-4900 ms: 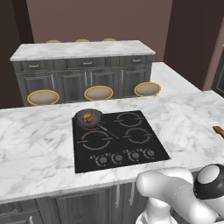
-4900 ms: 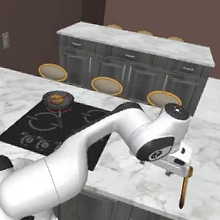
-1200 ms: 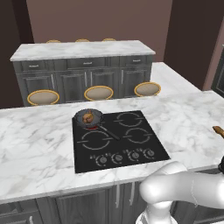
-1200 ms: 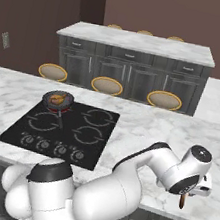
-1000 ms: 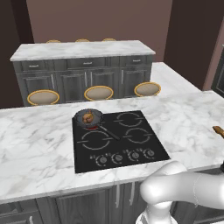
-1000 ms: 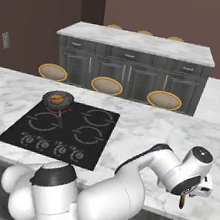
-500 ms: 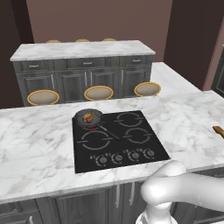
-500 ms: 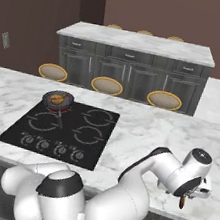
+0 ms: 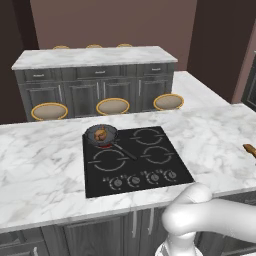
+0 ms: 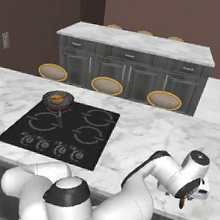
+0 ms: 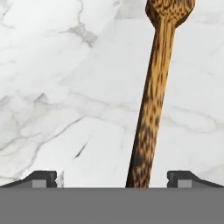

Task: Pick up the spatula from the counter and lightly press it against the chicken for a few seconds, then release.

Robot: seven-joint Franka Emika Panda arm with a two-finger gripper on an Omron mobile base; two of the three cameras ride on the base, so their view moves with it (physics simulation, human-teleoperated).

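The wooden spatula [image 11: 151, 109] lies flat on the white marble counter [image 11: 57, 87]. Its handle runs between my two fingertips [image 11: 43, 178] and its wider blade end is at the top of the hand view. My gripper [image 11: 116, 179] is open and straddles the handle low over the counter, with a gap on each side. From the right base view, the gripper [image 10: 189, 195] points down near the counter's front right edge, with a dark tip of the spatula [image 10: 181, 203] below it. The chicken [image 10: 58, 98] sits in a small pan [image 9: 101, 134] on the cooktop's back-left burner.
The black cooktop [image 9: 135, 160] has a row of knobs along its front. Bare marble [image 10: 143, 133] separates it from the spatula. The spatula's end [image 9: 249, 149] shows at the right edge of the left base view. Several round stools [image 10: 106, 85] stand behind the island, in front of a far cabinet run [image 9: 95, 87].
Since the earliest frames the arm has swung right and down over the spatula, which the hand now mostly covers. In the last second the hand has barely moved and the jaws have stayed wide.
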